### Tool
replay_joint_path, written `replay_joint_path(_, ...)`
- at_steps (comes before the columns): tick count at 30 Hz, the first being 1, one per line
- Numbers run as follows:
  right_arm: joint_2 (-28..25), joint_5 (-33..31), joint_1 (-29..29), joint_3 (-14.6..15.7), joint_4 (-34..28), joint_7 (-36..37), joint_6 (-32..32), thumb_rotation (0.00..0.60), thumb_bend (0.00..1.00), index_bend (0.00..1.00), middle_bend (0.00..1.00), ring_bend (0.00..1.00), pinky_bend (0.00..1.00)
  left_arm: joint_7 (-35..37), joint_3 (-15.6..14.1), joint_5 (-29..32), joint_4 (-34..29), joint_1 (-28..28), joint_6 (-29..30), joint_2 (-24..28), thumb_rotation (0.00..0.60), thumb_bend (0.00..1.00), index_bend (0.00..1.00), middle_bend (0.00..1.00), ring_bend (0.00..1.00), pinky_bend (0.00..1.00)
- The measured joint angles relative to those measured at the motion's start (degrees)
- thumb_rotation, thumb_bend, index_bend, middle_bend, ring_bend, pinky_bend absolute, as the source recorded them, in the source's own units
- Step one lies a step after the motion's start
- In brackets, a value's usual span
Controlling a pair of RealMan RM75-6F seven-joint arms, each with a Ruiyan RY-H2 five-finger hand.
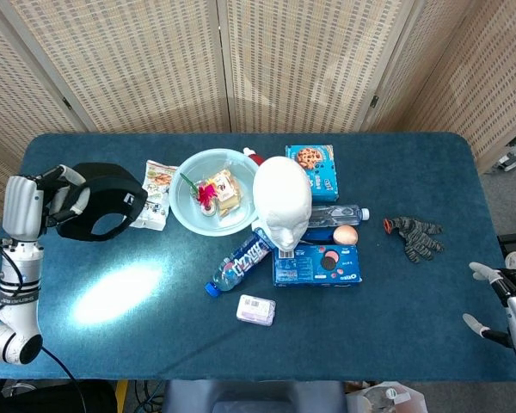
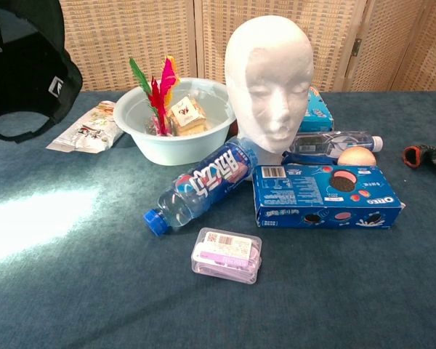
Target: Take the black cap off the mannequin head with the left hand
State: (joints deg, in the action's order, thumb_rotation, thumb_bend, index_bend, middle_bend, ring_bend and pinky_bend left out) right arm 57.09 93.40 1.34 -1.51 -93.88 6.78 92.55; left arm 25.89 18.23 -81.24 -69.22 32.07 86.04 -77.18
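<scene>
Your left hand [image 1: 26,206] grips the black cap [image 1: 99,212] by its rim, holding it above the table's left end, well apart from the bare mannequin head [image 1: 282,205]. Your right hand [image 1: 507,301] hangs spread, empty.

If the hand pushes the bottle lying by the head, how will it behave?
The bottle lies on its side, so it would probably roll rather than slide. Its upper end leans against the mannequin head and the Oreo box is close beside it, so rolling that way seems blocked. It looks like clear plastic, likely smooth for the fingers.
</scene>
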Motion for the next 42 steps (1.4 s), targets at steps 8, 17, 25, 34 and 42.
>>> replay_joint_path(8,-0.13,-0.17,0.25,0.19,-0.44,-0.55,0.17,0.6,0.02,0.25,0.36,0.27,0.27,-0.13,-4.51,-4.75,5.09,-0.5,0.83,-4.55,0.6,0.43,0.69,1.0,1.0,1.0)
replay_joint_path(17,-0.15,-0.35,0.52,0.33,-0.68,-0.8,0.4,0.6,0.02,0.25,0.36,0.27,0.27,-0.58,-8.63,-8.31,13.28,-0.17,0.73,-10.74,0.6,0.43,0.69,1.0,1.0,1.0)
replay_joint_path(25,-0.16,-0.61,0.69,0.36,-0.47,-0.52,0.51,0.6,0.01,0.25,0.36,0.27,0.27,-4.53,-15.27,-13.77,20.15,-0.3,-0.32,-14.54,0.6,0.43,0.69,1.0,1.0,1.0)
replay_joint_path(34,-0.01,-0.54,0.62,0.36,-0.32,-0.41,0.46,0.6,0.02,0.25,0.36,0.27,0.27,-11.17,-18.8,-14.04,14.7,-0.84,-7.01,-12.05,0.6,0.24,0.42,0.99,1.0,1.0)
replay_joint_path(42,0.04,-0.6,0.53,0.29,-0.34,-0.44,0.36,0.6,0.02,0.25,0.36,0.27,0.27,-23.88,-19.27,-7.87,-2.15,-1.48,-16.36,-4.67,0.6,0.06,0.11,0.89,0.93,1.0)
